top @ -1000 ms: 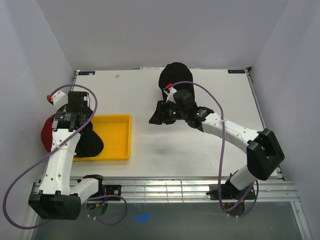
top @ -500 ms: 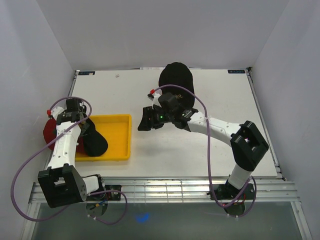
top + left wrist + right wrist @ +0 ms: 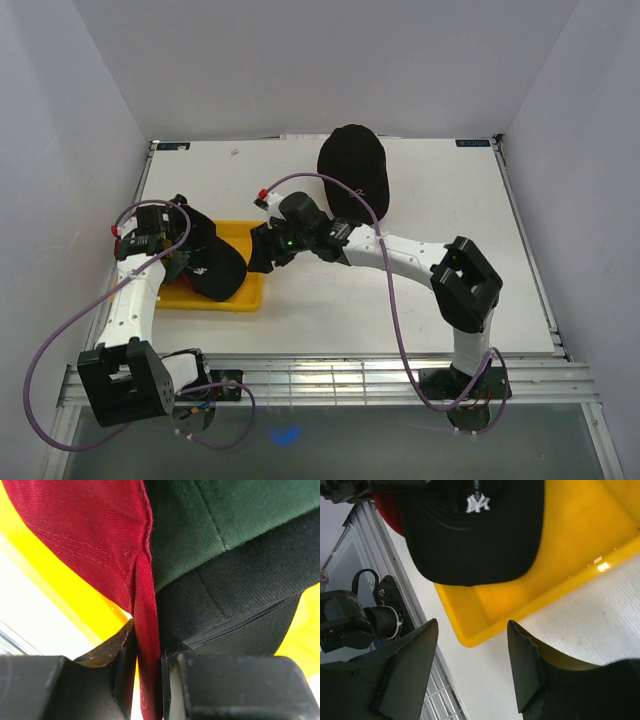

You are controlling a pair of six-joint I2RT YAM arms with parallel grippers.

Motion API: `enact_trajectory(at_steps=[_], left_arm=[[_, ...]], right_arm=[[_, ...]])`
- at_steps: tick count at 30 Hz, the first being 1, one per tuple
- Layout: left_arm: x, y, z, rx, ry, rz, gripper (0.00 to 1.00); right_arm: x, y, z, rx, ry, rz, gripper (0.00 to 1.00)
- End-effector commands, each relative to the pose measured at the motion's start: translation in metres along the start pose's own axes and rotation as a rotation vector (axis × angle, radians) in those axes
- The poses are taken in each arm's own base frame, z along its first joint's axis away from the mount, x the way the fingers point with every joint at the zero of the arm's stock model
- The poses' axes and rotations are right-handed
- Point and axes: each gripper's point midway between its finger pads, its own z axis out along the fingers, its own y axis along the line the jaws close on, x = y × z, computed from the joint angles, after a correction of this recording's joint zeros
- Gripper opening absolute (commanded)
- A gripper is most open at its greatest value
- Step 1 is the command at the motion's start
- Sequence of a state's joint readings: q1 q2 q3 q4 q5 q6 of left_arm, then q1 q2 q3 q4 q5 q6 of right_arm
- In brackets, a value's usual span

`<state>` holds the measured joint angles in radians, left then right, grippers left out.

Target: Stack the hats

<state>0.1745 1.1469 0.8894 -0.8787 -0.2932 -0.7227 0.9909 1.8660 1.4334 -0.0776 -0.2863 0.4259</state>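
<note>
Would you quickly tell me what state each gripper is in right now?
Left gripper: closed on the red hat's edge.
Right gripper: open, holding nothing.

From my screen, the yellow tray (image 3: 252,300) sits on the left half of the white bench (image 3: 400,300), closer to the near edge than to the far one, with its long side running left to right (the right wrist view catches one glossy corner, with bright glints on the rim). Silver rails (image 3: 330,378) line the bench's near edge. A blue mark (image 3: 285,436) lies below them on the floor. Plain pale walls (image 3: 330,60) close in three sides.
</note>
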Motion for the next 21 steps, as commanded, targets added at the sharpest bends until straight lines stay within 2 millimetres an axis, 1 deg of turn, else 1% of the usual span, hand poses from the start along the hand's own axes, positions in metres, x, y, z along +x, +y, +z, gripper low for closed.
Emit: enact_trajectory(at_steps=[1, 2, 3, 4, 7, 8, 9, 12, 14, 15, 16, 17, 18, 19, 21], left_arm=[[-0.016, -0.024, -0.018, 0.13, -0.042, 0.008, 0.28], [-0.019, -0.027, -0.021, 0.141, -0.047, 0.014, 0.28], [-0.02, -0.028, -0.022, 0.148, -0.047, 0.021, 0.29], [-0.02, -0.028, -0.023, 0.154, -0.047, 0.029, 0.29], [-0.021, -0.03, -0.028, 0.169, -0.049, 0.046, 0.32], [-0.022, -0.03, -0.028, 0.172, -0.049, 0.051, 0.36], [-0.023, -0.032, -0.03, 0.179, -0.05, 0.057, 0.37], [-0.025, -0.032, -0.033, 0.181, -0.052, 0.072, 0.42], [-0.026, -0.031, -0.035, 0.182, -0.059, 0.081, 0.43], [-0.027, -0.03, -0.036, 0.181, -0.063, 0.083, 0.45], [-0.027, -0.03, -0.038, 0.186, -0.065, 0.084, 0.46], [-0.026, -0.03, -0.039, 0.19, -0.063, 0.087, 0.46], [-0.025, -0.031, -0.039, 0.194, -0.059, 0.088, 0.46], [-0.024, -0.03, -0.039, 0.194, -0.056, 0.089, 0.46], [-0.023, -0.03, -0.04, 0.199, -0.052, 0.089, 0.47]], right_arm=[[-0.016, 0.022, 0.014, -0.007, -0.026, -0.177, 0.63], [-0.022, 0.031, 0.018, -0.009, -0.036, -0.202, 0.64], [-0.021, 0.033, 0.021, -0.007, -0.034, -0.216, 0.64], [-0.018, 0.034, 0.027, -0.004, -0.027, -0.238, 0.63], [-0.014, 0.047, 0.037, -0.009, -0.033, -0.303, 0.64], [-0.01, 0.056, 0.041, -0.015, -0.032, -0.33, 0.64], [-0.009, 0.06, 0.043, -0.01, -0.036, -0.352, 0.64], [-0.002, 0.074, 0.059, 0.011, -0.035, -0.442, 0.63], [0.002, 0.072, 0.069, 0.057, -0.031, -0.478, 0.62], [0.012, 0.065, 0.077, 0.073, 0.001, -0.478, 0.61], [0.009, 0.067, 0.079, 0.068, -0.003, -0.48, 0.61], [0.01, 0.064, 0.081, 0.095, -0.009, -0.484, 0.6], [0.01, 0.065, 0.084, 0.096, -0.023, -0.488, 0.6], [0.013, 0.063, 0.085, 0.103, -0.024, -0.489, 0.6], [0.01, 0.067, 0.085, 0.113, -0.056, -0.497, 0.61]])
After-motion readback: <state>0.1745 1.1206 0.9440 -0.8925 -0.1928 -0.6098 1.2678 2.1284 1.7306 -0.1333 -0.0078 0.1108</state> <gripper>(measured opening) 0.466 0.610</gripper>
